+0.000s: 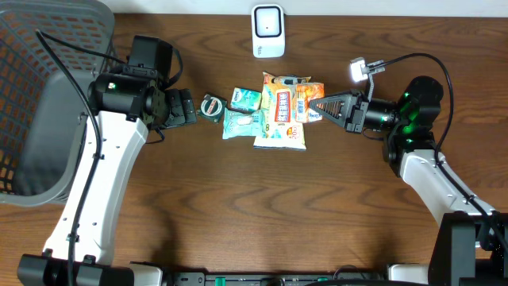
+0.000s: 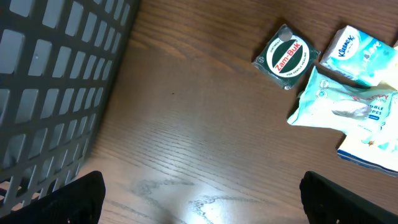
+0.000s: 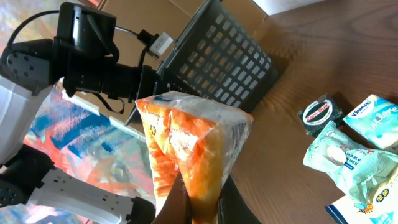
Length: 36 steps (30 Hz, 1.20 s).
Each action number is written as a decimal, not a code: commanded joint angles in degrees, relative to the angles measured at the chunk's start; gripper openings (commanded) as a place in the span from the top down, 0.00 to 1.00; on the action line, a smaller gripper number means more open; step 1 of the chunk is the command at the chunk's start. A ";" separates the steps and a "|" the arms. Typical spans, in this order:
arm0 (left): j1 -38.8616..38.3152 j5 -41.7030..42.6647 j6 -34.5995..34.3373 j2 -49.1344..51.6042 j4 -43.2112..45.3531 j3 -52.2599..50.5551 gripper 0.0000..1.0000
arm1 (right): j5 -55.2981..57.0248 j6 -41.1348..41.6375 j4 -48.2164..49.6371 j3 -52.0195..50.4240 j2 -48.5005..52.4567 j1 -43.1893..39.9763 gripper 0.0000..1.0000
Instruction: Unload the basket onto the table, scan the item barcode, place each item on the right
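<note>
One grey plastic lattice basket (image 1: 48, 95) at wood-grain worktop (image 1: 238, 199) edge; right hand (image 1: 321, 106) pinching crinkly orange snack packet (image 3: 193, 143); left hand (image 1: 189, 108) spread wide.

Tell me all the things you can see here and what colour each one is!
table: one, brown wood, under everything
basket: one, grey, far left
scanner: one, white, top middle
Zam-Buk tin: one, green and black, left end of the pile
Kleenex pack: one, teal and white, beside the tin
wipes pack: one, pale teal, next to the Kleenex pack
other packets: about three, orange, yellow and white, middle of the pile
orange bag: one, orange, pinched in the right hand at the pile's right end
left hand: one, black, open, beside the tin
right hand: one, black, shut on the orange bag
</note>
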 commanded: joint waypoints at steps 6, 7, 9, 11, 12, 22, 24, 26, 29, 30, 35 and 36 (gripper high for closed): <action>0.11 -0.94 -0.28 -0.09 -0.11 -0.07 0.01 | 4.28 0.35 0.24 0.61 -0.70 2.58 0.99; 0.11 -0.94 -0.28 -0.09 -0.13 -0.07 0.01 | 6.34 -0.87 0.24 0.61 -0.70 4.57 0.99; 0.11 -0.94 -0.28 -0.09 -0.13 -0.07 0.01 | 9.03 -2.97 0.20 0.61 -0.70 6.84 0.99; 0.11 -0.94 -0.28 -0.09 -0.11 -0.07 0.01 | 12.46 -4.59 -0.09 0.61 -0.70 8.96 0.99; 0.11 -0.94 -0.28 -0.09 -0.11 -0.07 0.02 | 13.92 -5.05 -0.35 0.61 -0.70 9.66 0.99; 0.11 -0.94 -0.28 -0.09 -0.13 -0.07 0.01 | 33.81 -13.99 -14.62 1.57 -0.79 13.55 0.98; 0.11 -0.94 -0.28 -0.09 -0.11 -0.07 0.01 | 39.50 -19.61 -24.76 3.56 -0.79 13.68 0.98; 0.11 -0.94 -0.28 -0.09 -0.11 -0.07 0.01 | 49.83 -27.06 -41.64 8.02 -0.79 14.01 0.99; 0.11 -0.94 -0.28 -0.09 -0.13 -0.07 0.01 | 59.93 -32.15 -54.71 13.92 -0.79 15.34 0.99; 0.11 -0.94 -0.28 -0.09 -0.11 -0.07 0.01 | 63.08 -33.29 -57.59 16.04 -0.79 16.00 0.99; 0.11 -0.94 -0.28 -0.09 -0.11 -0.07 0.01 | 75.14 -38.21 -63.49 23.58 -0.76 18.91 0.99; 0.11 -0.94 -0.28 -0.09 -0.11 -0.07 0.02 | 78.05 -39.17 -63.80 24.68 -0.74 19.50 0.99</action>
